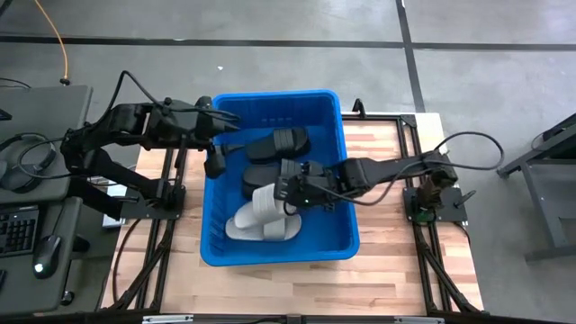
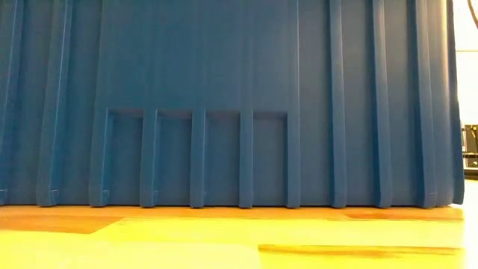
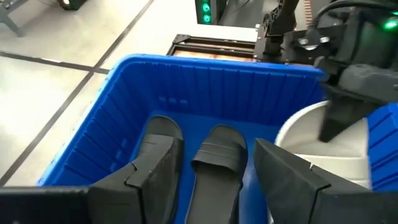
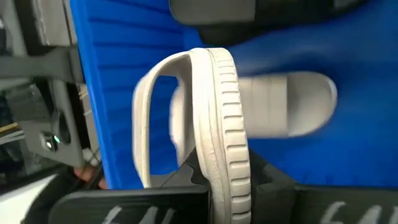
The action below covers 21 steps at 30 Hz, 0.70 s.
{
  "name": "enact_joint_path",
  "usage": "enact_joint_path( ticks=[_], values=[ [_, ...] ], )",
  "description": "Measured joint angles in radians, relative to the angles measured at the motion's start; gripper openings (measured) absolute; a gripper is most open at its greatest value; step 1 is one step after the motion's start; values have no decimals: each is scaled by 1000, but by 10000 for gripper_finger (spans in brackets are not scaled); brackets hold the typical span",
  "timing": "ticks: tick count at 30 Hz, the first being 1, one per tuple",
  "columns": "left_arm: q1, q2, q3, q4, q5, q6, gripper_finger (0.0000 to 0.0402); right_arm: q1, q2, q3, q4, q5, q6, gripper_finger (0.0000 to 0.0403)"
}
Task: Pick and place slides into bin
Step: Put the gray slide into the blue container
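The pale wooden worktop (image 1: 387, 225) carries the large bright blue plastic bin (image 1: 274, 252) with ribbed walls, and it sits squarely in the middle, its rear rim close to the worktop's back edge. From table height its ribbed blue wall (image 2: 224, 104) fills nearly the whole view.

Inside the bin, two black rubber slides (image 1: 277, 142) lie toward the rear wall, one just in front of the other. A light grey rubber slide (image 1: 263, 229) lies flat on the floor near the bin's front wall.

Over to the right gripper (image 1: 290, 191), reaching in across the bin's right rim. Its fingers are clamped tight on the edge of a second light grey slide (image 4: 214, 124), holding it on edge, ridged sole rim (image 4: 227, 112) toward the wrist camera, just above the one lying flat.

The left gripper (image 1: 216, 160) hangs at the bin's left rim, near the rear corner. Its two dark fingers (image 3: 155, 171) stand parted with nothing between them, and one black slide (image 3: 217, 158) shows through the gap, down on the bin floor.
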Motion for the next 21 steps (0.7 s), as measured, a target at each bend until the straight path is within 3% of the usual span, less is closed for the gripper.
enact_joint_path(
  ticks=[3, 13, 21],
  values=[
    [0, 0, 0, 0, 1, 19, 207, -21, 11, 0, 11, -11, 1, 5],
    [0, 0, 0, -2, 1, 31, 207, -79, 114, 0, 94, -214, -63, 5],
    [0, 0, 0, -2, 3, 55, 207, -105, 163, 0, 58, -297, -106, 5]
  ],
)
